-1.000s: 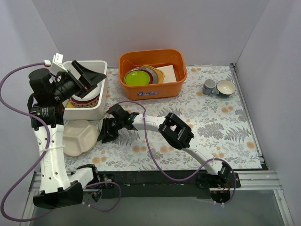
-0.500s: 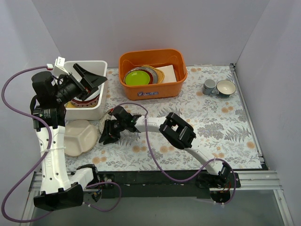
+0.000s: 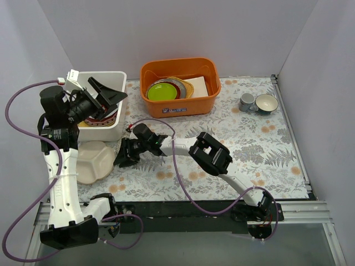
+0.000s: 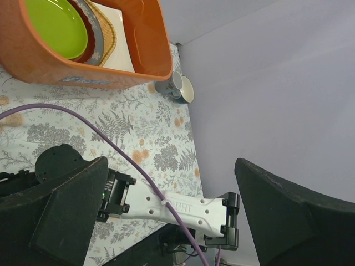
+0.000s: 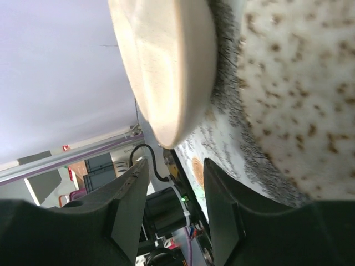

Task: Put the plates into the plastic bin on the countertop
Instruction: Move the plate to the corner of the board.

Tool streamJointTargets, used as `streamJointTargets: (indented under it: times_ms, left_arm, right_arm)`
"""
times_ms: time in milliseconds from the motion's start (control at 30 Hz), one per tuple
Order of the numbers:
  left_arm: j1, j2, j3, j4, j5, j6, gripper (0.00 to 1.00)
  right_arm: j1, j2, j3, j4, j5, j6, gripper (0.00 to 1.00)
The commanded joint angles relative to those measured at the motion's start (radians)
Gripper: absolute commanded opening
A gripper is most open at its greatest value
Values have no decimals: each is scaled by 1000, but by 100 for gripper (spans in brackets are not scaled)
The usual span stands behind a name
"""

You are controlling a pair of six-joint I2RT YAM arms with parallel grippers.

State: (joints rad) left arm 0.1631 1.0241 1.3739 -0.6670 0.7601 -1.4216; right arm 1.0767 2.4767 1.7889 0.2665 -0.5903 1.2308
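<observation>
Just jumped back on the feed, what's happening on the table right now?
The right gripper is stretched across to the cream divided plate, which lies on the countertop in front of the white bin. Its fingers are open at the plate's rim, not closed on it. The left gripper hangs open and empty above the bin, which holds at least one plate.
</observation>
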Motion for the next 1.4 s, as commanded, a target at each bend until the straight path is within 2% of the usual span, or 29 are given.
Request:
streamJointTargets:
  times_ms: [0,233,300,367,500,667,833,1367]
  left_arm:
    - [-2,-27,-4,12,27,0,98]
    - [-2,-29,-15,14,28,3,98]
    - [-4,-32,-19,18,30,1,98]
    - [-4,-32,-24,17,30,4,98]
    - [-2,-35,-29,18,30,6,98]
    - [-2,-38,-41,24,28,1,98]
    - [-2,-39,-45,27,30,1,98]
    - [-2,-38,-56,24,33,-2,98]
  right_arm:
    - [6,-7,107,-1,-5,6,52]
    - [9,93,288,-165,14,6,51]
    - [14,137,387,-265,14,-20,50]
    - [15,139,405,-343,24,-42,50]
    - [12,58,241,-326,60,-77,50]
    - [6,1,178,-288,50,-100,50]
    - [0,-2,198,-329,60,-116,50]
    - [0,105,299,-316,60,-39,50]
